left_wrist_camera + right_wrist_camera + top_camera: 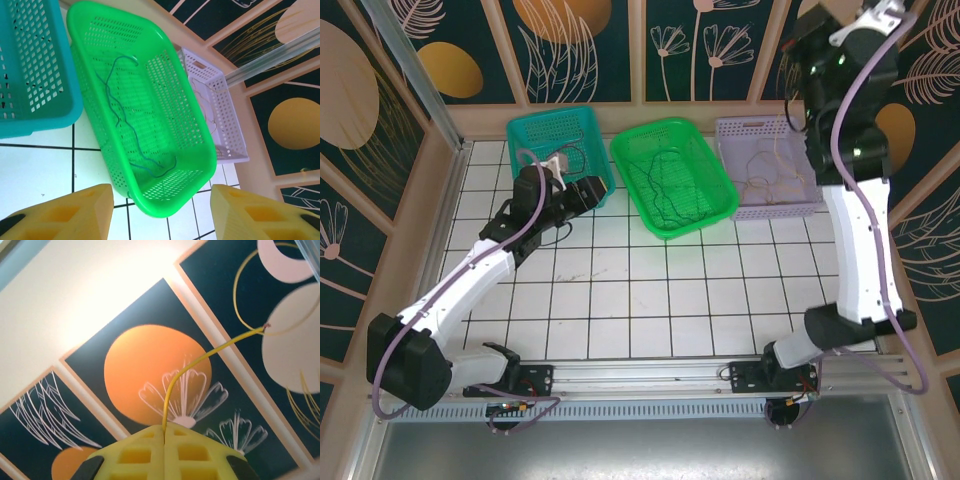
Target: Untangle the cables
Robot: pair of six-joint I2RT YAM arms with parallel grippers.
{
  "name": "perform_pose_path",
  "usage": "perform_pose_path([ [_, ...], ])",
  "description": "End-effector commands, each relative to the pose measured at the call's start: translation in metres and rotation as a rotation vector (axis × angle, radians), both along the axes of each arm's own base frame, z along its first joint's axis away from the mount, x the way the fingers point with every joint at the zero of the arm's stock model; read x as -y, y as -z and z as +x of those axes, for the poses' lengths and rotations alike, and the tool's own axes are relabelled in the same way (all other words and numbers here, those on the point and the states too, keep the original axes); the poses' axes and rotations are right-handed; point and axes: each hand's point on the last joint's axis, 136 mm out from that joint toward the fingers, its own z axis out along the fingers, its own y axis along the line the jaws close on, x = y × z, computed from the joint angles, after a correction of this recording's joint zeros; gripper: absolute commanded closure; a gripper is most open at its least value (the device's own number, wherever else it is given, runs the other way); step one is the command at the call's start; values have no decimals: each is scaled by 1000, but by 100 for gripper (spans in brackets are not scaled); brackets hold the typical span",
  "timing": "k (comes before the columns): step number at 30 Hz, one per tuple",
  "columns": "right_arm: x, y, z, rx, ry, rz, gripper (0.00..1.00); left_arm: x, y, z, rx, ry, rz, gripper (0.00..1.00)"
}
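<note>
White tiles with dark grout lines covered the counter [650,290], at whose near edge the two arms were bolted. Past the middle of it, the left tool [600,190] was stretched toward the gap between a teal basket [552,118] and a green basket [172,95]. From the left wrist, its yellow fingers [75,210] were seen parted about halfway, with nothing between them. Dark wire [117,107] was seen lying in loose bends along the floor of the green basket. Pale tan wire [765,170] was heaped in a lilac basket [790,205] at the right end of the row. High over that end, the right tool [164,432] was held closed on a yellow wire [200,362]. The wire rose from the shut tip and curved away to a free end, seen against the painted wall panels [150,375].

The step in hand was judged to be the drawing of that one yellow wire clear of the rest. It would best be done by a slow, straight lift, so that any loop caught on it could be noticed before it was pulled tight. A firm grip was called for, since so thin a strand could easily be lost from the tip. The left tool, open and unloaded, could be brought across to pin down whatever was dragged up with it.
</note>
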Motion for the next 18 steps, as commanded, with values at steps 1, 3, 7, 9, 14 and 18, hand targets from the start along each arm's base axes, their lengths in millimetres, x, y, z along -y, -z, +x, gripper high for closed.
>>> perform_pose_path([
  [1, 4, -22, 20, 75, -57, -8, 100, 6, -14, -7, 35, 20, -45, 46],
  [3, 16, -20, 40, 74, -48, 0, 100, 6, -20, -9, 46, 21, -53, 46],
  [7, 44, 10, 78, 16, -6, 11, 100, 2, -36, -14, 80, 14, -69, 44],
  [9, 60, 41, 102, -46, 14, 10, 100, 1, -49, -14, 106, 8, -78, 43],
  [14, 97, 126, 145, -217, 83, 31, 100, -1, -67, -15, 124, -1, -93, 43],
  [18, 120, 208, 171, -387, 137, 31, 100, -3, -71, -16, 124, -10, -97, 43],
])
